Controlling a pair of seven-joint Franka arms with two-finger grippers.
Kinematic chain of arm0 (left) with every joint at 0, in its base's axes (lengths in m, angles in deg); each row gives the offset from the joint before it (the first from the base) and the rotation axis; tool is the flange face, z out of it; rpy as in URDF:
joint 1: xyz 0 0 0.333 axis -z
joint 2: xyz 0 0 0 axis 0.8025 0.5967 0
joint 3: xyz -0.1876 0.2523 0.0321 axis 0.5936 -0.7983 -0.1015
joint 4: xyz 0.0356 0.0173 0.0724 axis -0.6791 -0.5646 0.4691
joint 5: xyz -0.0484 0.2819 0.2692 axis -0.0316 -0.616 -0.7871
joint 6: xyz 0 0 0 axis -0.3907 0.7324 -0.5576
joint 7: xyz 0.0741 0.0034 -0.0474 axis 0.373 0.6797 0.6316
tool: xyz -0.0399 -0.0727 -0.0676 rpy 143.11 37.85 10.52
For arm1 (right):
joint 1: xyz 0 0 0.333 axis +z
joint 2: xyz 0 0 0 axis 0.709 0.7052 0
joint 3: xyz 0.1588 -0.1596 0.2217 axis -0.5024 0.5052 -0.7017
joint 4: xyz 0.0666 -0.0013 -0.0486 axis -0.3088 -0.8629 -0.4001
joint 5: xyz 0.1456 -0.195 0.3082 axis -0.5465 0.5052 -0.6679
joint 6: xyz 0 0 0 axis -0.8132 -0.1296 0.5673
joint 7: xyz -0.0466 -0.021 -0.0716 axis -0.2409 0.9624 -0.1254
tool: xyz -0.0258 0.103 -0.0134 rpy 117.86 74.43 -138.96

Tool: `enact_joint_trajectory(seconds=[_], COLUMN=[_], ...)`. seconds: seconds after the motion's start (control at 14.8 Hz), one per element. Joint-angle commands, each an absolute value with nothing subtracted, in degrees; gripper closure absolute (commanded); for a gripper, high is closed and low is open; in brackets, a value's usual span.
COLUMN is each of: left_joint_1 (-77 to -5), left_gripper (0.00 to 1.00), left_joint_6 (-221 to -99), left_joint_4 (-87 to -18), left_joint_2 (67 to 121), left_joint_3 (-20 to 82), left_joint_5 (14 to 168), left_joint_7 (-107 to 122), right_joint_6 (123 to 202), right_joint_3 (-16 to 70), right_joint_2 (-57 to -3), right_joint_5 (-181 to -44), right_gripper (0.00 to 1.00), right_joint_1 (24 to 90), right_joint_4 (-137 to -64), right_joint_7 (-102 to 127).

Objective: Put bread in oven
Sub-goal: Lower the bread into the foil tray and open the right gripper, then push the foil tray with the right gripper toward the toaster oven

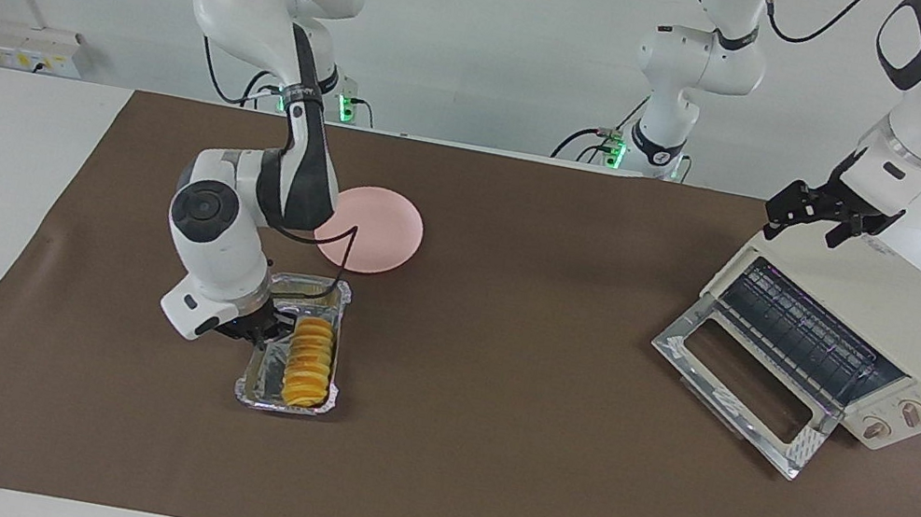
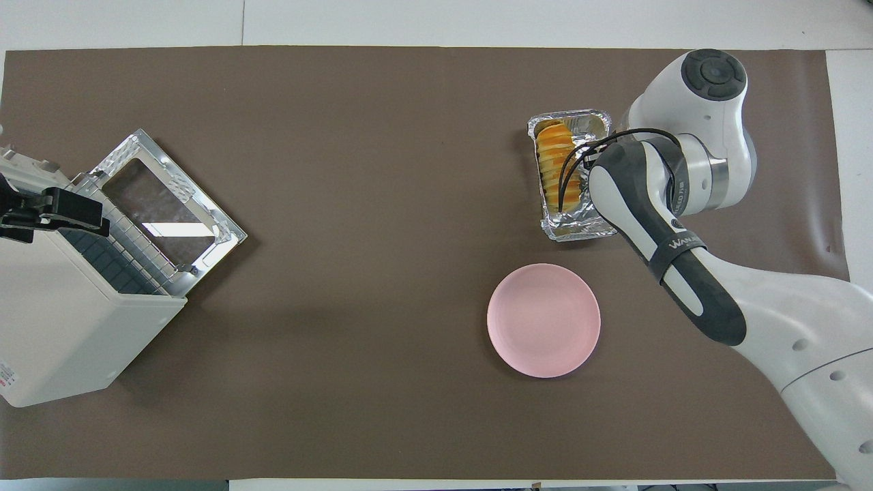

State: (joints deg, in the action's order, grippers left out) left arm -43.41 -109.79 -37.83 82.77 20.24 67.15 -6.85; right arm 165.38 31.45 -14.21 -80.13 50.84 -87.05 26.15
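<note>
Right gripper [image 1: 265,328]: clenched at the edge of the foil tray [image 1: 261,394], beside the bread [image 1: 309,362]; grasping anything, cannot tell.
Left gripper [image 1: 814,217]: released, over the oven [image 1: 905,318].

A crinkled silver foil tray [image 1: 256,382] [image 2: 586,225] lay on the brown table mat [image 1: 480,470] [image 2: 341,136], directly beneath the claw. A round pink plate [image 1: 376,229] [image 2: 543,320] sat near the claw, closer to the robots than the tray.
</note>
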Motion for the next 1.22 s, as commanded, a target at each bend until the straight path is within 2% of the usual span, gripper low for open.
enact_joint_trajectory(seconds=[0.0, 0.2, 0.54, 0.95, 1.15], left_joint_1=[-43.8, -43.8, -43.8, -43.8, -43.8], left_gripper=[0.0, 0.0, 0.0, 0.0, 0.0], left_joint_6=[-109.2, -109.2, -109.2, -109.2, -109.2], left_joint_4=[-37.5, -37.5, -37.5, -37.5, -37.5], left_joint_2=[82.4, 82.5, 82.5, 82.4, 82.4], left_joint_3=[20.5, 20.5, 20.5, 20.5, 20.5], left_joint_5=[66.2, 66.2, 66.2, 66.2, 66.2], left_joint_7=[-7.0, -7.0, -7.0, -7.0, -7.0], right_joint_6=[159.8, 151.2, 144.0, 152.9, 158.7], right_joint_3=[30.5, 30.5, 30.5, 30.6, 30.6], right_joint_2=[-15.3, -15.2, -14.6, -13.0, -10.7], right_joint_5=[-80.5, -84.5, -88.8, -92.4, -92.4], right_gripper=[1.0, 1.0, 1.0, 1.0, 1.0], right_joint_1=[50.5, 52.0, 59.7, 73.5, 76.6], right_joint_4=[-83.8, -77.3, -69.0, -69.2, -71.1], right_joint_7=[26.8, 26.9, 40.7, 58.3, 60.2])
